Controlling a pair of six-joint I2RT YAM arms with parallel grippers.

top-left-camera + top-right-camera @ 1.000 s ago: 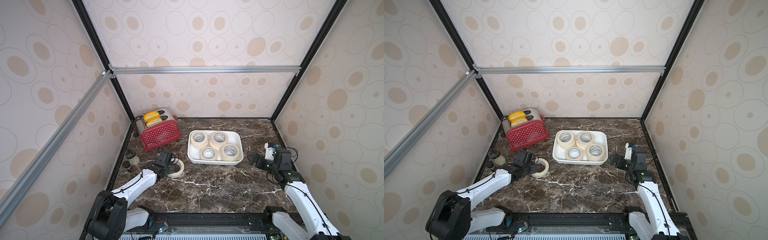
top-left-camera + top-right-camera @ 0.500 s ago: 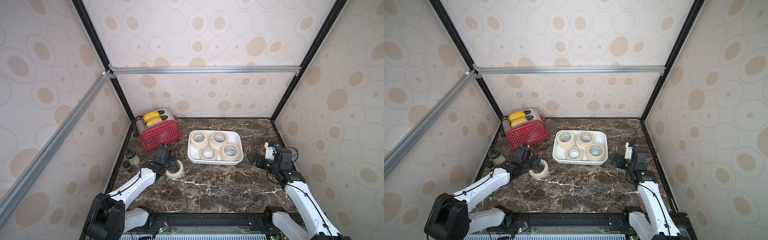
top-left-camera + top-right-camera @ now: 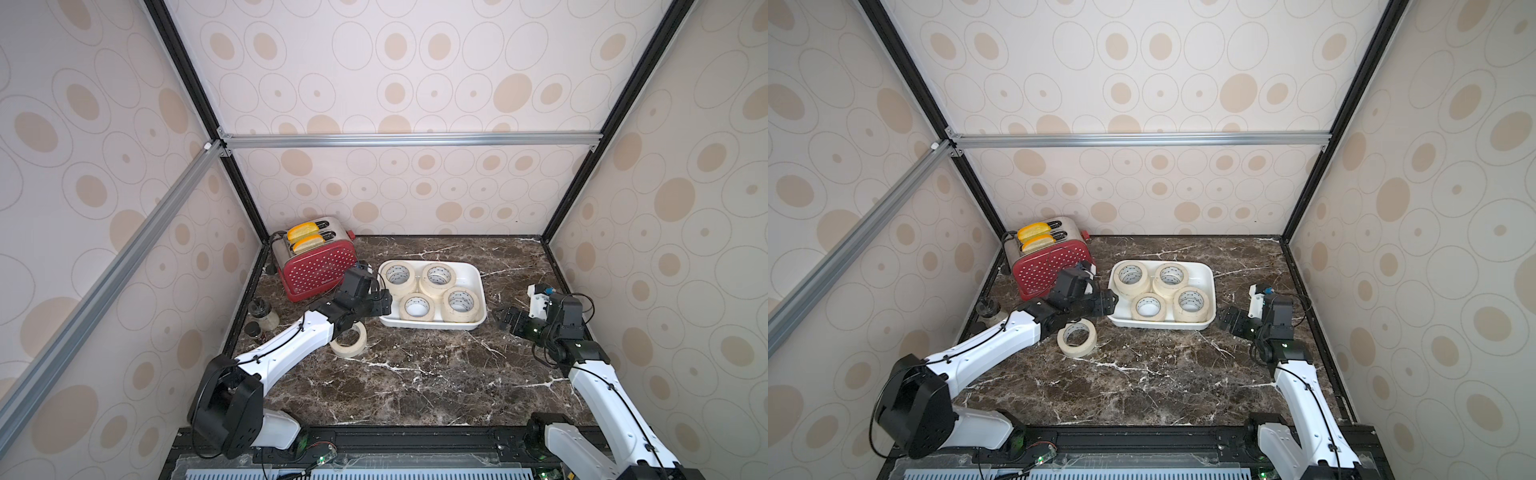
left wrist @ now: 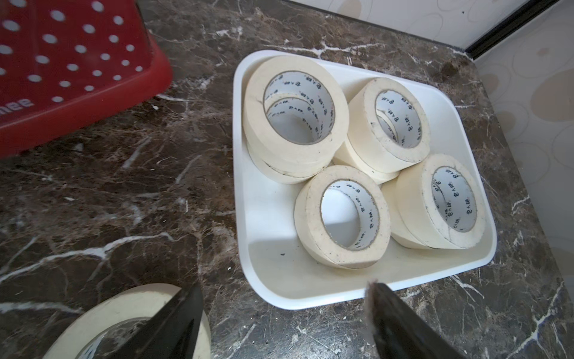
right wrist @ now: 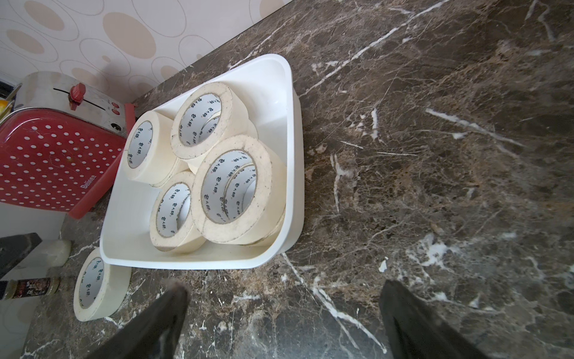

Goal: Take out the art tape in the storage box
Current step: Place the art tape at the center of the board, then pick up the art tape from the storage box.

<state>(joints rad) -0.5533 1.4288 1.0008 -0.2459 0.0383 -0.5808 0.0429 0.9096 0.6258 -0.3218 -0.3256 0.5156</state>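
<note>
My left gripper [image 3: 381,300] has its jaws wide apart with nothing between them, and it hangs just at the left edge of the white box [image 3: 432,326]. My right gripper [image 3: 510,319] is also wide open and empty, near the right side of the box but not touching it.

One loose roll [image 3: 349,340] lies flat on the marble table [image 3: 415,395] beside my left forearm, outside the box. The other tape is inside the box: three piles of two, and one single roll [image 4: 341,217] in the corner nearest to my left gripper.

I think the task is only at its beginning, and several things can go wrong. The piles are not straight: the top roll [image 4: 295,115] of the far pile sits shifted on the one below, so a pull at an angle may drag both or tip the pile. The box looks light and smooth, so a finger that hits its rim may push it along the table. When my forearm swings back, it may knock the loose roll toward the red toaster [image 3: 320,270]
</note>
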